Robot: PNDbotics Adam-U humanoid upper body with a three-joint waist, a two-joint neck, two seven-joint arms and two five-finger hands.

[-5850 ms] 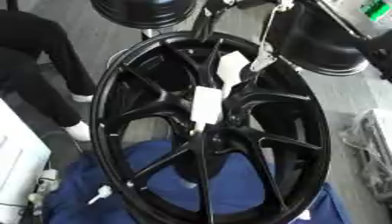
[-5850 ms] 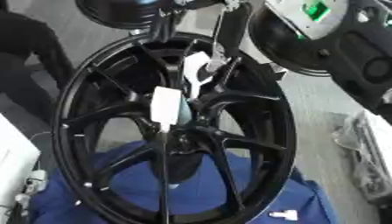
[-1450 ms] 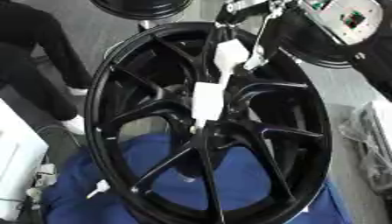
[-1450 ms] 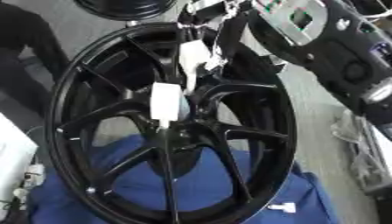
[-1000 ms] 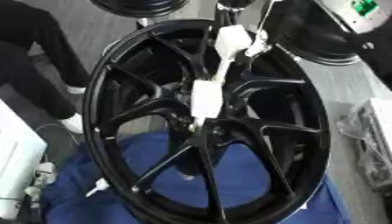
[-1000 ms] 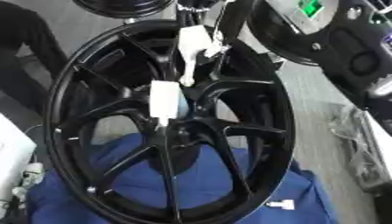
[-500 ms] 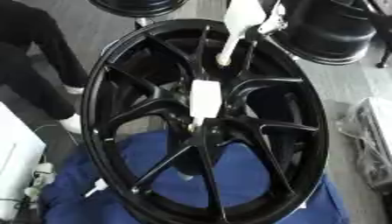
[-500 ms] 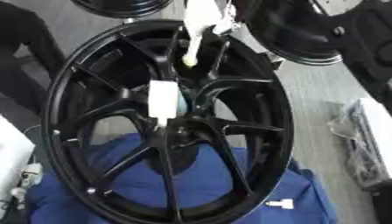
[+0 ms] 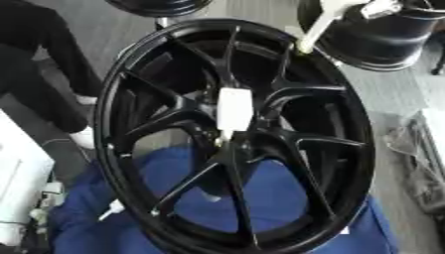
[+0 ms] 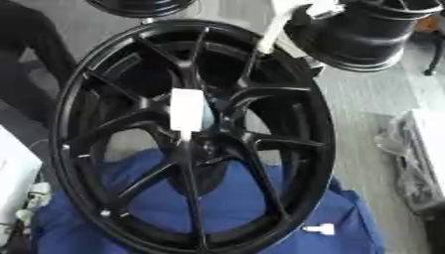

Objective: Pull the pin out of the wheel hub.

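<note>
A large black wheel lies flat on a blue cloth. A white rectangular piece sits on the hub, with a thin stem running down to the hub centre. A long white pin hangs slanted in the air above the wheel's upper right rim, apart from the hub. My right hand shows only as a small pale part at the top edge, next to the pin's upper end, holding it. My left hand is out of sight.
Another black wheel lies behind at the top right, and a third at the top. A person in black sits at the left. A white box is at the lower left, crumpled plastic at the right, and a small white part on the cloth.
My right hand has carried the white pin up and to the right, away from the hub piece, and has almost left the view. The wheel has stayed put.
</note>
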